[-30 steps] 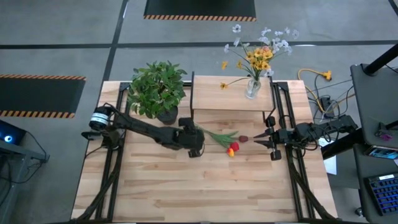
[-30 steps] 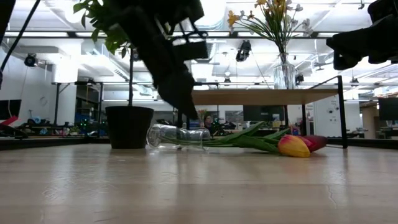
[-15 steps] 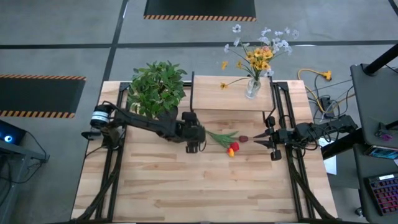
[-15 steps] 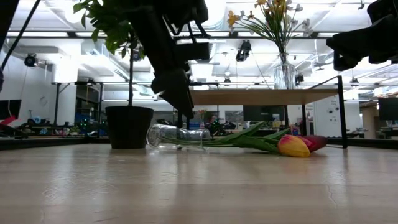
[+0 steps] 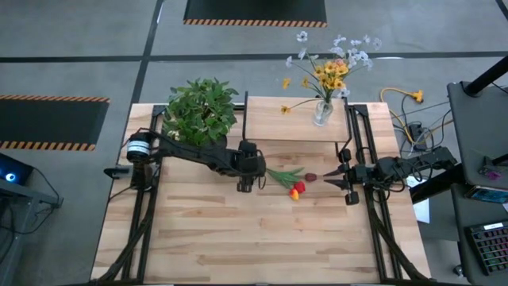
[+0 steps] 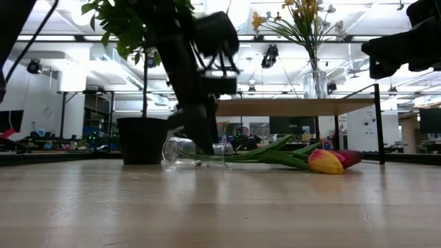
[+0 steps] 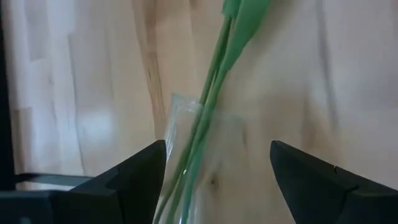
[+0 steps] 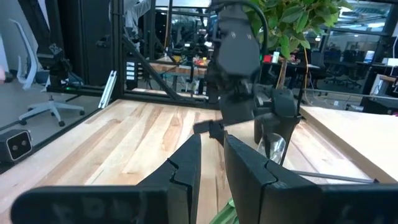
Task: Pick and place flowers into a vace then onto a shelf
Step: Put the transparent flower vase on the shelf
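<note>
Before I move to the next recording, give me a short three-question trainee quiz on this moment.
1. True or false: the clear glass vase holding the green-stemmed tulips stands upright on the slatted wooden table.
2. Which gripper is over that vase? A) left gripper B) right gripper
3. Fill in: the second glass vase of yellow and pale flowers stands on the pale wooden ____.

Key: 1. False, it lies on its side. 2. A, open jaws either side of it. 3. shelf.

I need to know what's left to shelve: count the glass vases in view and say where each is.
2. One vase stands upright on the shelf, full of flowers. The other vase lies on its side on the table, tulip stems inside, under the left pincer.
</note>
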You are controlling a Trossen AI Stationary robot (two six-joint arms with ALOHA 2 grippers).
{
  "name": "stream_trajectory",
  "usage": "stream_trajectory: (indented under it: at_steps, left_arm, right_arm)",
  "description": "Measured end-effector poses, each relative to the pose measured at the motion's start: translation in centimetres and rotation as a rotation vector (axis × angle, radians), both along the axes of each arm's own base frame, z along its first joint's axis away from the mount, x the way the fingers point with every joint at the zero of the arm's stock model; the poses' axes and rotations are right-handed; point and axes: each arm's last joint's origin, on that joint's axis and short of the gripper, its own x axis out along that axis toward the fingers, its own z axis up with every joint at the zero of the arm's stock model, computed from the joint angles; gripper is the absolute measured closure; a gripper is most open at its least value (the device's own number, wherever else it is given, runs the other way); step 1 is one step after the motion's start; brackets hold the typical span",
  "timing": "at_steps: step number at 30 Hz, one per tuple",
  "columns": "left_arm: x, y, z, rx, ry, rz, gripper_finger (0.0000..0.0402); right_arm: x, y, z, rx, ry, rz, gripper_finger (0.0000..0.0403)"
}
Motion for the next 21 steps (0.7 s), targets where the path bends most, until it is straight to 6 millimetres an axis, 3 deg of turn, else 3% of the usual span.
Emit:
stream_trajectory:
  at_steps: [13, 16, 21]
  left_arm:
    - [1.1, 1.6, -3.4, -0.02, 0.086, -0.014, 0.0135]
    - [1.2, 1.5, -3.9, -0.03, 0.1, -0.02, 0.0155]
    - [1.1, 1.5, -3.8, -0.037, 0.1, -0.024, 0.0221]
  right_arm:
    - [0.0, 0.0, 0.0, -0.004, -0.001, 0.001, 0.0342]
    - [0.0, 0.0, 0.0, -0.004, -0.001, 0.001, 0.0342]
    - [0.0, 0.0, 0.0, -0.004, -0.001, 0.001, 0.0342]
